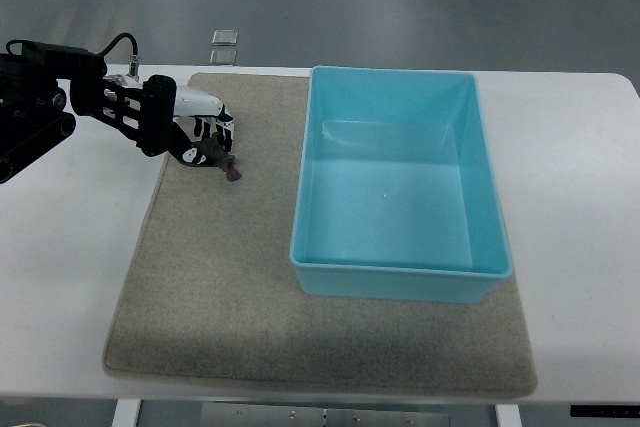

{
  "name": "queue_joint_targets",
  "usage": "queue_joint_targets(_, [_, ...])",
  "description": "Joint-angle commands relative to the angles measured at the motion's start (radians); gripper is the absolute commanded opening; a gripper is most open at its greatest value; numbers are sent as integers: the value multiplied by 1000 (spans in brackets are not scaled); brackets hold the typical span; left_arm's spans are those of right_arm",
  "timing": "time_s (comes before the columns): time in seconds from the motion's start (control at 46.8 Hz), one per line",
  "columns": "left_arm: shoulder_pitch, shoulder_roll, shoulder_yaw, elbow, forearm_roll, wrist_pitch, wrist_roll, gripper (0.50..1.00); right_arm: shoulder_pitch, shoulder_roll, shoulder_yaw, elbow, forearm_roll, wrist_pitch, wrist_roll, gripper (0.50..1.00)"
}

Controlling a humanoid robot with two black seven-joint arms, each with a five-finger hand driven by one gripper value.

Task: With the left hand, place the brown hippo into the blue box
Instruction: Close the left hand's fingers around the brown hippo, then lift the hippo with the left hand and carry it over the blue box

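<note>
The left hand (200, 132) curls its fingers round the brown hippo (218, 159), over the mat (220, 277), left of the blue box (400, 282).

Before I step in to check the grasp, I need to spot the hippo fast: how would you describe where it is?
Start at the blue box on the grey mat, then look left across the bare mat to the left robot hand. The brown hippo is the small dark lump under its black and white fingers, the only loose thing on the mat.
</note>
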Motion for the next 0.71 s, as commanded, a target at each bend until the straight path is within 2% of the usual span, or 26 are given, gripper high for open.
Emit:
queue_joint_targets(0.0, [0, 0, -2, 0, 0, 0, 0, 500, 0, 0, 0, 0, 0, 0, 0, 936])
queue_joint_targets(0.342, [-23, 5, -18, 0, -12, 8, 0, 500, 0, 0, 0, 0, 0, 0, 0, 936])
queue_joint_targets(0.684, [-113, 12, -67, -9, -27, 32, 0, 500, 0, 0, 0, 0, 0, 0, 0, 936])
